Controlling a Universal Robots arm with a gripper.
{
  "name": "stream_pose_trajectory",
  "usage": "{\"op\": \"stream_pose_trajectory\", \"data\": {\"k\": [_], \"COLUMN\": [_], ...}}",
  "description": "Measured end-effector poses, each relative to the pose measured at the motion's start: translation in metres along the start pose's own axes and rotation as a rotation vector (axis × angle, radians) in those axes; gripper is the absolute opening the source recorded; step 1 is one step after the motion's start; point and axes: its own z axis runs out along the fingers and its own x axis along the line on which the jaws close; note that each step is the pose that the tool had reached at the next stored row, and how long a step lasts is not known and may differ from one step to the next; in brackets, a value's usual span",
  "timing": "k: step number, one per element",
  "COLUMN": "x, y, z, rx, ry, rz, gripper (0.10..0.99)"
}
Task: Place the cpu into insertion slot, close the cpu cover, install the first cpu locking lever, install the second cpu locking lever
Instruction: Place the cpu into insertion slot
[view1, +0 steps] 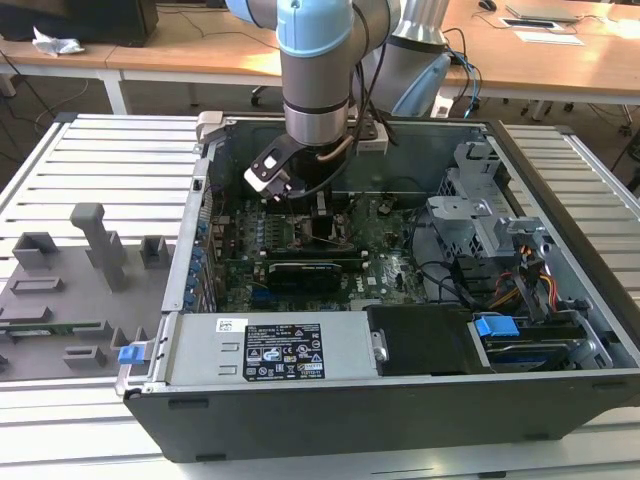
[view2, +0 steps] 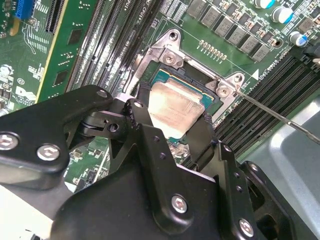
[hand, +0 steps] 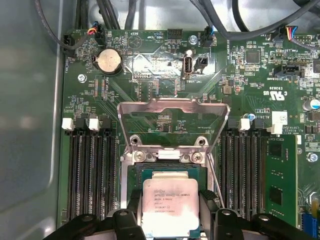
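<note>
End effector (hand: 170, 216) part open, fingers gripping cpu (hand: 169, 205) by opposite edges at slot (hand: 132, 180). First wrist view shows cover (hand: 172, 103) raised; exterior view shows case (view1: 400, 420).

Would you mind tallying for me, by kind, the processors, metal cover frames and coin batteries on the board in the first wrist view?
processor: 1
cover frame: 1
coin battery: 1
Total: 3
</note>
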Motion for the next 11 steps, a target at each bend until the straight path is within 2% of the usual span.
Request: {"op": "stream_pose_trajectory", "data": {"k": [11], "x": [0.0011], "y": [0.0006], "z": [0.0005], "rx": [0.000], "ry": [-0.0022], "rz": [0.024], "gripper": [0.541]}}
